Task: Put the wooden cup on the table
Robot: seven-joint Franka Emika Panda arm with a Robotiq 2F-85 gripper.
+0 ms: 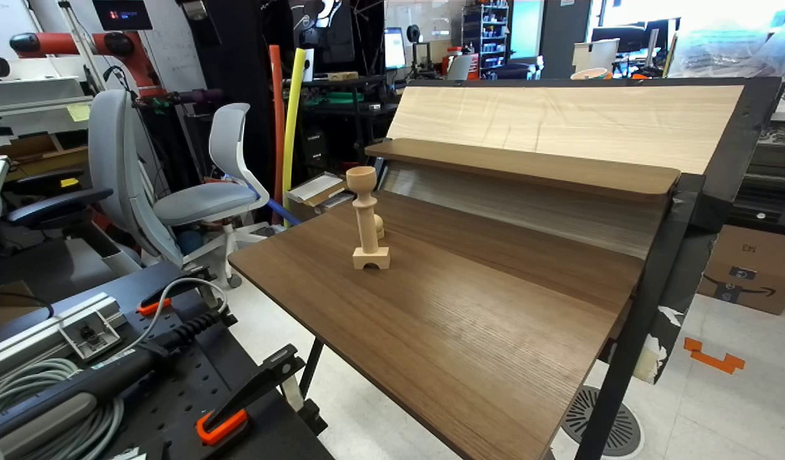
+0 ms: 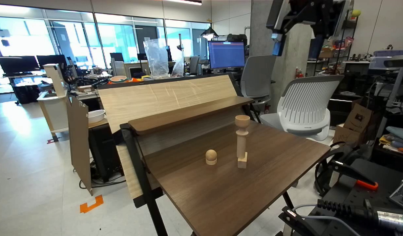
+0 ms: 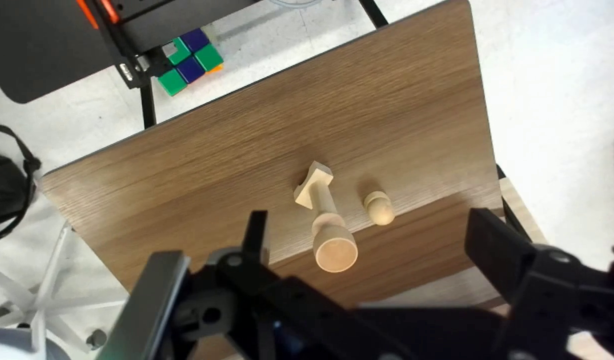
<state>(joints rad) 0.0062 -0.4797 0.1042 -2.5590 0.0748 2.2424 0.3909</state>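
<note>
Busy-looking workspace all around: a gray office chair [image 1: 201, 203], a black bench [image 1: 175, 383] off to the side, and a pale slanted board [image 1: 559, 124] rising behind the brown wood-grain table [image 1: 443, 332]. So the wooden cup [image 2: 242, 121] is perched right on top of the peg stand [image 2: 241, 144], mouth facing up, and the stand is upright on the table, same story in both exterior views. Near it, also on the table, sits a little dome-topped wooden knob [image 2: 211, 157]. As for the arm, what shows is just its end: the gripper [image 2: 296, 54] hangs in at the top edge of an exterior view, fingers [image 2: 279, 47] aimed down, up higher than the cup and well apart from it. Wrist view looks down on the table, gripper coming in along the bottom. Jaws are spread really wide, one black finger toward each side, and from that angle the cup shows up between them, farther down.
</note>
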